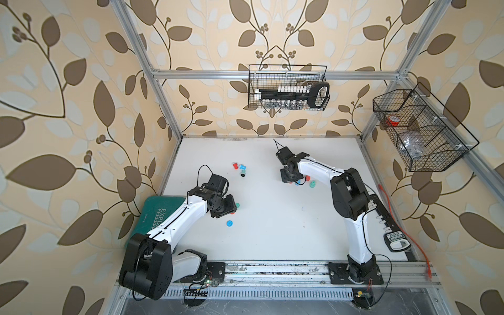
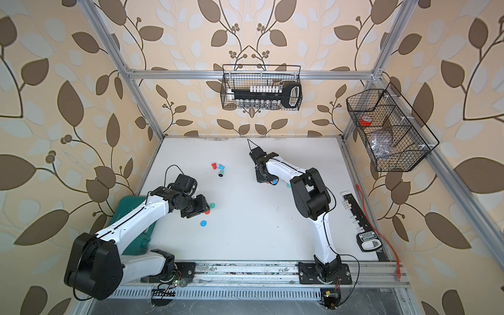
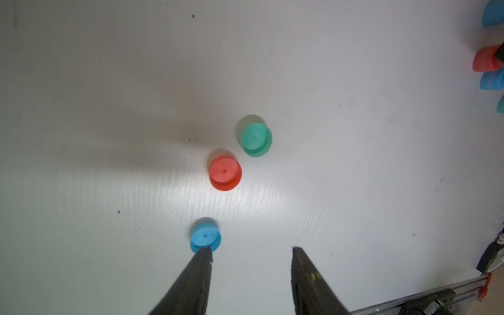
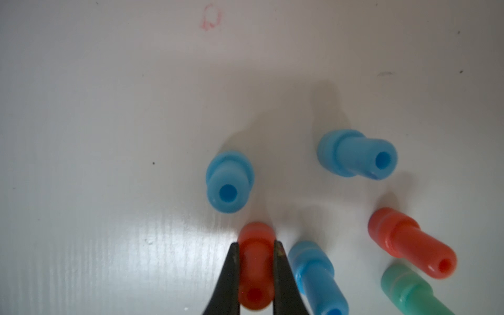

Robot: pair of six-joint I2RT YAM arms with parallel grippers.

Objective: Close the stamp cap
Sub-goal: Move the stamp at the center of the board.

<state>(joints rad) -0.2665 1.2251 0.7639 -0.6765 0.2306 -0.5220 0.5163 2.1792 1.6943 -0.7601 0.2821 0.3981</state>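
Note:
In the right wrist view my right gripper [image 4: 256, 245] is shut on the barrel of a red stamp [image 4: 255, 272] standing just over the white table. Round it stand several capped stamps: two blue ones [image 4: 229, 185] [image 4: 357, 154], a third blue one [image 4: 316, 275], a red one [image 4: 409, 242] and a green one [image 4: 409, 291]. In the left wrist view my left gripper [image 3: 251, 249] hangs open and empty above the table. Three loose caps lie ahead of it: blue cap [image 3: 205, 237] at one fingertip, red cap [image 3: 225, 173], green cap [image 3: 256, 139].
Three more stamps [image 1: 240, 167] lie toward the back of the white table [image 1: 272, 231]. A green bag [image 1: 161, 215] sits at the left edge, a black tool [image 1: 396, 241] at the right edge. Two wire baskets [image 1: 287, 87] [image 1: 420, 131] hang on the frame.

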